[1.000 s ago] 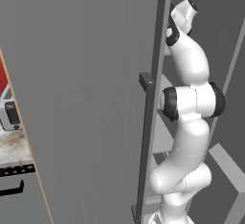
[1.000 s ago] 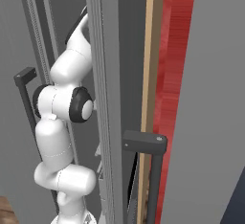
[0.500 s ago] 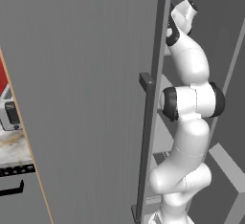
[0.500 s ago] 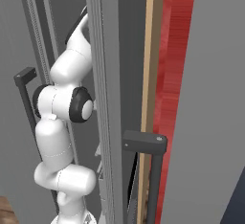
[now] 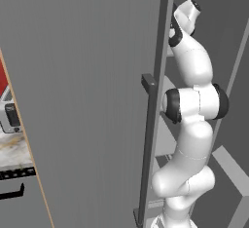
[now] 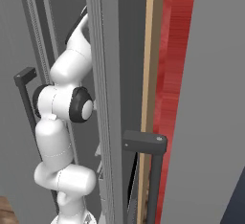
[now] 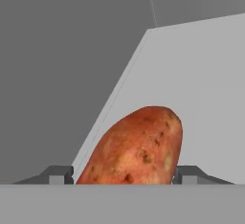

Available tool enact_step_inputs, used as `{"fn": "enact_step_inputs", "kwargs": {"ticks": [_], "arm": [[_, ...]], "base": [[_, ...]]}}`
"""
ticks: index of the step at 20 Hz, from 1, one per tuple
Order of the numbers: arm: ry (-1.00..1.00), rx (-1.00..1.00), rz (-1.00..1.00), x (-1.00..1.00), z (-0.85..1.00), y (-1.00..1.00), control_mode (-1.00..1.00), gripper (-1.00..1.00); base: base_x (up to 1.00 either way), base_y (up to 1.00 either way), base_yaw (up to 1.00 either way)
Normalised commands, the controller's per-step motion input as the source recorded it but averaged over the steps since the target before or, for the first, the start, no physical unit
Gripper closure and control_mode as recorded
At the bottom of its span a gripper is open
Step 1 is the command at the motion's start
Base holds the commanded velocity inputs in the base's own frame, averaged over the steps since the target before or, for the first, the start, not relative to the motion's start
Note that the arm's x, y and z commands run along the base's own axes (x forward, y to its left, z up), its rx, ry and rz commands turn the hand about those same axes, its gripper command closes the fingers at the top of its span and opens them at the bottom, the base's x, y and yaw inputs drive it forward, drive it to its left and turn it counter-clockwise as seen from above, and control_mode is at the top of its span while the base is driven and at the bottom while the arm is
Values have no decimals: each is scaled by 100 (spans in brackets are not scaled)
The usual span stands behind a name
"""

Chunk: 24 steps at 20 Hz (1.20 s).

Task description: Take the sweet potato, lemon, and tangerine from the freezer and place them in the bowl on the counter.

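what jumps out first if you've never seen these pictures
The reddish-brown sweet potato looms large at the bottom of the hand view, sitting between the tool's two dark fingertips on a pale grey freezer shelf. In the base views, the white arm reaches up into the tall grey freezer, past its long bar handle.

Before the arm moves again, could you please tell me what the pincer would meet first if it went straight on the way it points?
The sweet potato: it lies directly between the two tips of the pincer on the freezer's grey shelf. Contact already looks likely, though depth is hard to judge.
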Motion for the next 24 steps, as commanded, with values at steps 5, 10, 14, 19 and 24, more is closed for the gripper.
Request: {"fn": "enact_step_inputs", "kwargs": {"ticks": [5,10,14,19,24], "arm": [[-1,0,0,-15,0,-27,-100,100],[-5,0,0,-50,0,-55,-100,100],[-6,0,0,-77,0,-40,-100,100],[-11,0,1,-100,0,-12,-100,100],[-5,0,0,-92,0,0,-100,100]], "base": [[0,0,0],[0,0,0],[0,0,0],[0,0,0],[0,0,0]]}}
